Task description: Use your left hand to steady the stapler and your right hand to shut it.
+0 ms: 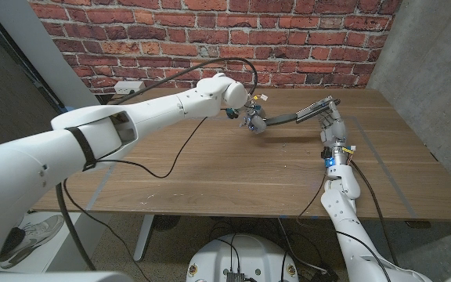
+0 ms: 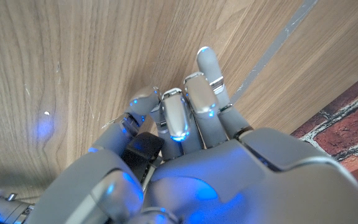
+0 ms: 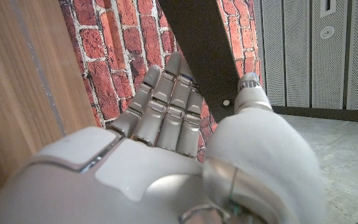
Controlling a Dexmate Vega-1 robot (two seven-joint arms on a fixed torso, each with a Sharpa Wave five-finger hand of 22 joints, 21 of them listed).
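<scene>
Stapler (image 1: pixel 292 117) is held up in the air above the middle of the wooden table (image 1: pixel 210 168), toward the far side, open: its dark upper arm slants up and to the right from the base end. Left hand (image 1: pixel 250 120) is at the base end, fingers curled down around a dark block in the left wrist view, so it appears to be gripping the stapler's base, though the contact itself is mostly hidden under the fingers (image 2: pixel 179 115). Right hand (image 1: pixel 333 125) stands just right of the raised tip, fingers straight and together, apparently gripping it; in the right wrist view the dark arm of the stapler passes between its fingers and thumb. To do this step well, the left hand should hold the base firmly so it cannot pivot, while the right hand presses the raised arm near its free end, downward and toward the base, steadily until it closes.
</scene>
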